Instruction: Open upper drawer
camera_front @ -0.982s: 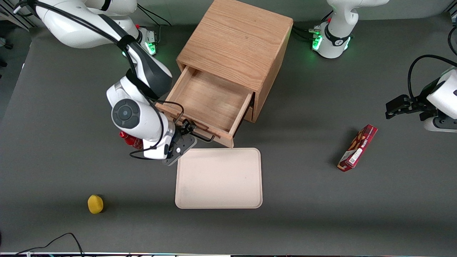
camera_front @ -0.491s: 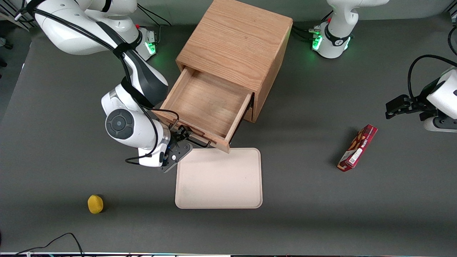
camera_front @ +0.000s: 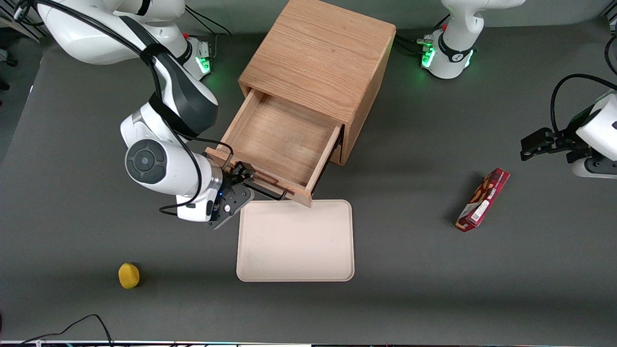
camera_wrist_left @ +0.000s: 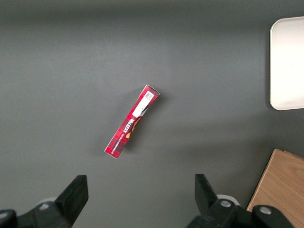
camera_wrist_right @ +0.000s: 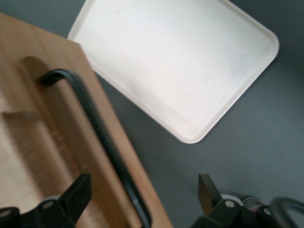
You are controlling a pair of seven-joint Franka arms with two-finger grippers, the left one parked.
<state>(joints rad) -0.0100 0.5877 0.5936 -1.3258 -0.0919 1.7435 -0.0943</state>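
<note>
The upper drawer (camera_front: 284, 140) of the light oak cabinet (camera_front: 318, 53) stands pulled far out, and its bare wooden inside shows. Its thin black bar handle (camera_front: 270, 193) runs along the drawer front, just above the tray's edge. My right gripper (camera_front: 239, 177) is at the drawer front, at the handle's end toward the working arm's end of the table. In the right wrist view the gripper (camera_wrist_right: 142, 190) is open with its fingers wide apart. The handle (camera_wrist_right: 95, 123) and the drawer front (camera_wrist_right: 52, 137) pass between them, not clamped. The lower drawer is hidden under the upper one.
A cream tray (camera_front: 295, 241) lies on the grey table right in front of the open drawer; it also shows in the right wrist view (camera_wrist_right: 180, 61). A yellow object (camera_front: 128, 275) lies near the table's front edge. A red box (camera_front: 483, 199) lies toward the parked arm's end.
The drawer came out slightly farther. My gripper and wrist have slid along the drawer front toward the working arm's end of the table.
</note>
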